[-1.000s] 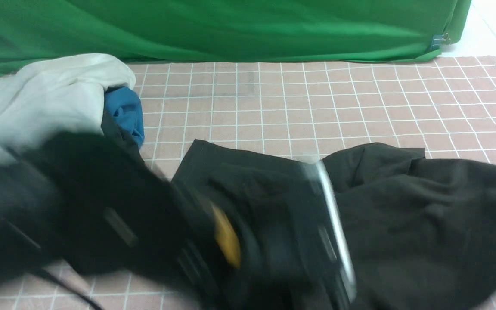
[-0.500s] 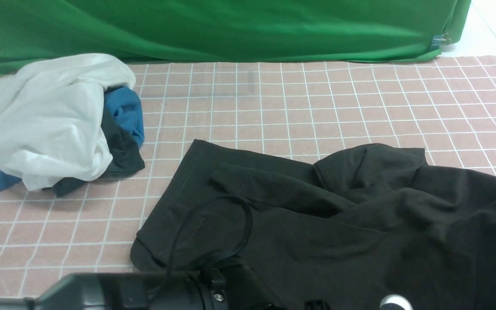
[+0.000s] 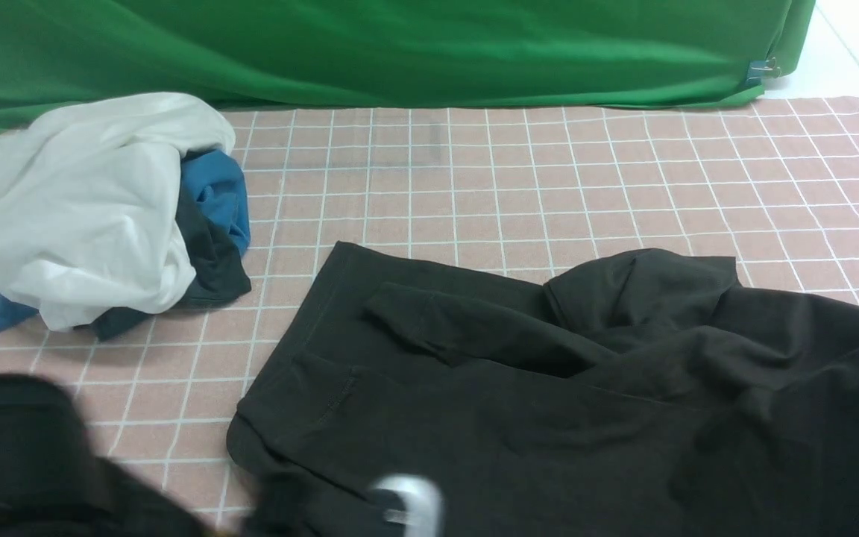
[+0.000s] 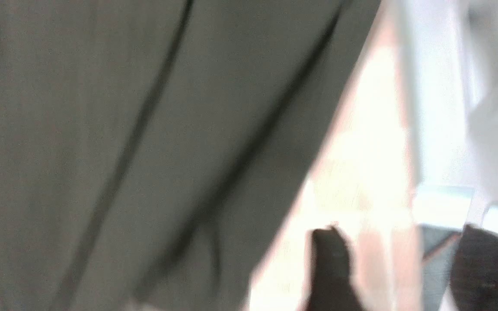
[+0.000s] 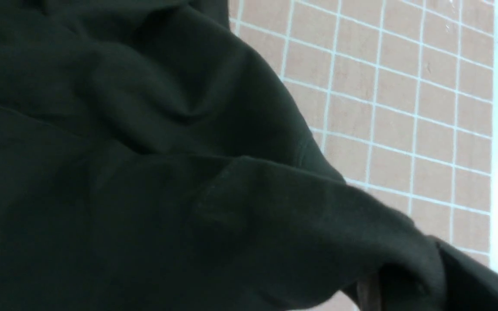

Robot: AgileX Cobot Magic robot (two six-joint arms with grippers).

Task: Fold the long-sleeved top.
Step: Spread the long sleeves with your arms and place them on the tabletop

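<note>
Left gripper [image 4: 400,268] blurred, jaws apart beside the long-sleeved top [image 3: 549,388]; right gripper [image 5: 370,293] clamped on its cloth

Table [image 3: 519,171]: pink, white grid lines. Top [image 3: 549,388] lies crumpled over near right part, sleeve folded across body, cloth running past near and right edges of view. Far left: white garment [image 3: 64,216] in heap; blue cloth [image 3: 217,190] and charcoal cloth [image 3: 213,272] bunched against its right side, touching. Heap and top near, apart. Green drape [image 3: 400,45] along far edge, hem on table.
</note>
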